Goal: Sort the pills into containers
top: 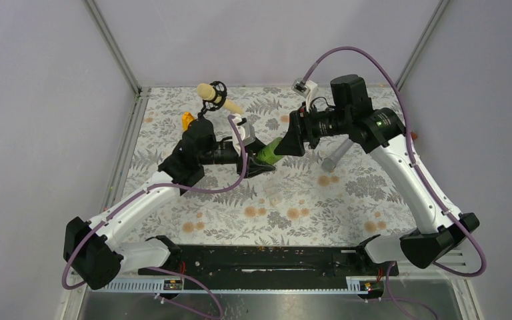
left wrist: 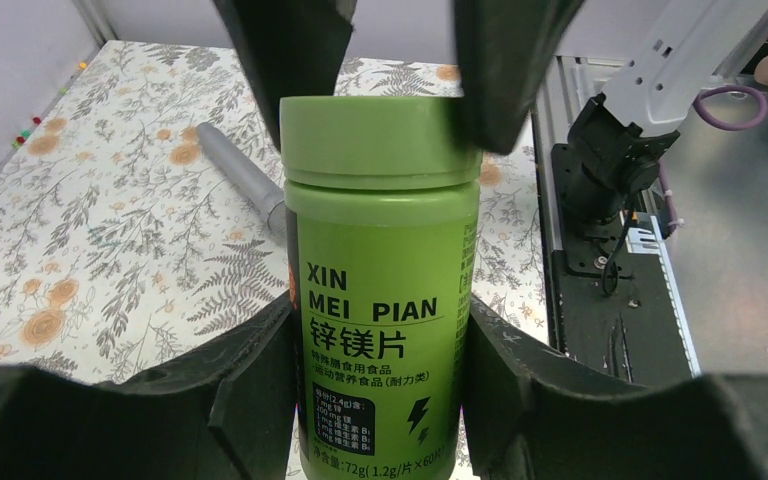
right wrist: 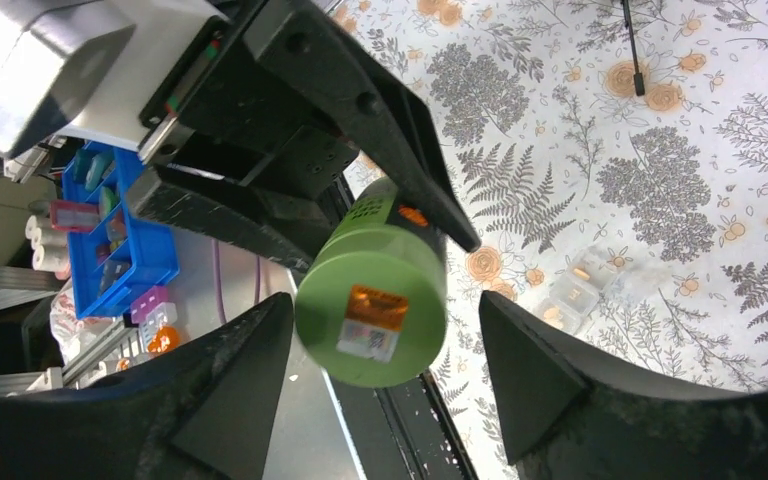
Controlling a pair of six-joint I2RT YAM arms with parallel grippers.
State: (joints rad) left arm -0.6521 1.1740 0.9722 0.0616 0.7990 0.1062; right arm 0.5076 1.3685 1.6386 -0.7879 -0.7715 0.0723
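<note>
A green screw-cap bottle (top: 268, 154) labelled XIN MEI PIAN is held above the mat, tilted, by my left gripper (top: 257, 160), which is shut on its body (left wrist: 380, 300). My right gripper (top: 288, 141) is open, its fingers either side of the bottle's cap (right wrist: 372, 310); there is a clear gap on the right side. Small see-through colourless containers (right wrist: 585, 290) with a few orange pills inside lie on the patterned mat, seen in the right wrist view beyond the cap and faintly in the top external view.
A grey cylinder (top: 337, 155) lies on the mat under the right arm, also in the left wrist view (left wrist: 240, 175). A beige microphone in a black mount (top: 212, 93) and a yellow object (top: 187, 120) stand at the back left. A black rail (top: 267, 260) runs along the near edge.
</note>
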